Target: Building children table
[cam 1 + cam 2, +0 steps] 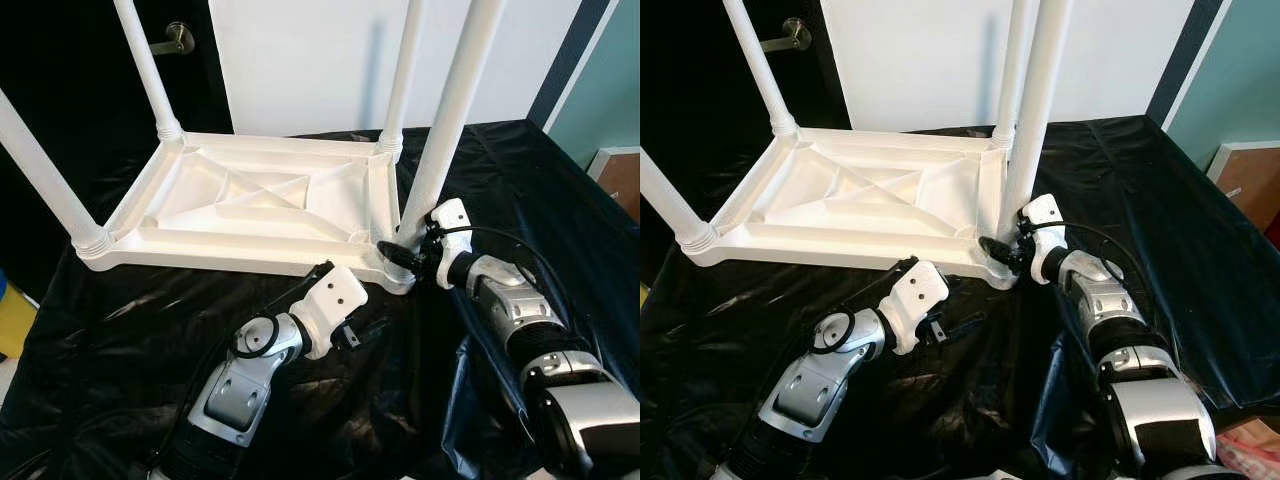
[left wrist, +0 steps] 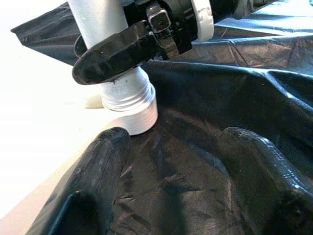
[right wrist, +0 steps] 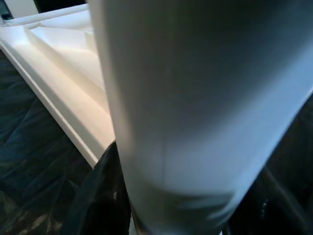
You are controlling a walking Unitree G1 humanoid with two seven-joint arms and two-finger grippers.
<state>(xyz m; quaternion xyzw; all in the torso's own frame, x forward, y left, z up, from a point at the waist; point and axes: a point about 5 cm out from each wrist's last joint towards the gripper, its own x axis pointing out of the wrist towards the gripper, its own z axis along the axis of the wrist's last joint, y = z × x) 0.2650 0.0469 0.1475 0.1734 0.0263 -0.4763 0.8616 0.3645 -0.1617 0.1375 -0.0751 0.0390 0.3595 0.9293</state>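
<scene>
You cannot see the tops of the four legs, they are cut off by the frame edge. The white table [image 1: 250, 205] lies upside down on the black sheet [image 1: 120, 340]. Your right gripper [image 1: 392, 252] reaches in low from the right side of the table and is closed around the near right leg [image 1: 445, 140], just above its threaded base at the table corner. Your left gripper [image 1: 362, 332] hovers low over the sheet just in front of the same corner, bent at the wrist, fingers [image 2: 98, 181] spread apart and holding nothing
</scene>
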